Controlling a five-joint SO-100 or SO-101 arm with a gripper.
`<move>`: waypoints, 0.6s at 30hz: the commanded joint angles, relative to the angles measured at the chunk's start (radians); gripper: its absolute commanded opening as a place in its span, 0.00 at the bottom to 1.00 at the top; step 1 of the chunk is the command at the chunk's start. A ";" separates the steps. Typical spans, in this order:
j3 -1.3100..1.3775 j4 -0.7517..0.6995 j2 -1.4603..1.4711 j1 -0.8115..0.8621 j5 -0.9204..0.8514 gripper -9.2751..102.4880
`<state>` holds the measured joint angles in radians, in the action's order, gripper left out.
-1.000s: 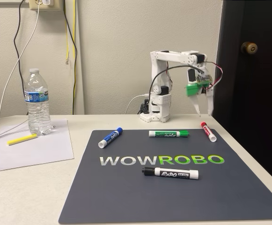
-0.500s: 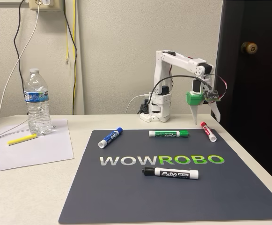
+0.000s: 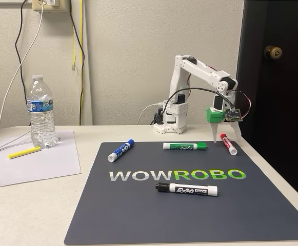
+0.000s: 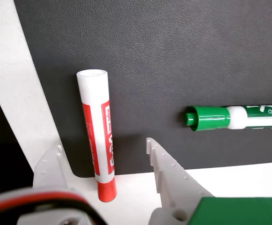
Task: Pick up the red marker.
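Observation:
The red marker point(image 3: 229, 144) lies at the mat's far right corner in the fixed view, red cap toward the back. My gripper point(image 3: 225, 138) hangs open just above it, one finger on each side. In the wrist view the red marker point(image 4: 94, 117) lies lengthwise between the two white fingers point(image 4: 160, 161), its cap nearest the camera and its white end pointing away. The gripper point(image 4: 103, 145) is open, and the fingers stand apart from the barrel.
A green marker point(image 3: 185, 146) lies just left of the red one, also seen as the green marker point(image 4: 220, 117). A blue marker point(image 3: 120, 150) and a black marker point(image 3: 187, 189) rest on the dark mat point(image 3: 138, 215). A water bottle point(image 3: 41, 113), a yellow highlighter point(image 3: 24, 152) and paper sit left. A dark door point(image 3: 277, 102) stands right.
The arm has stretched forward and lowered, bringing the open gripper from well above the table down over the red marker. The markers have not moved.

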<state>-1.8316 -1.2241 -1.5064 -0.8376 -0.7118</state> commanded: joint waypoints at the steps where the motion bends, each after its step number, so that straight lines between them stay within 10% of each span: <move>1: 0.025 0.021 0.000 -0.017 0.023 0.43; 18: 0.025 0.064 0.040 -0.029 0.075 0.21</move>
<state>-1.8316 -1.1658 -1.4603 -0.8575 -0.6489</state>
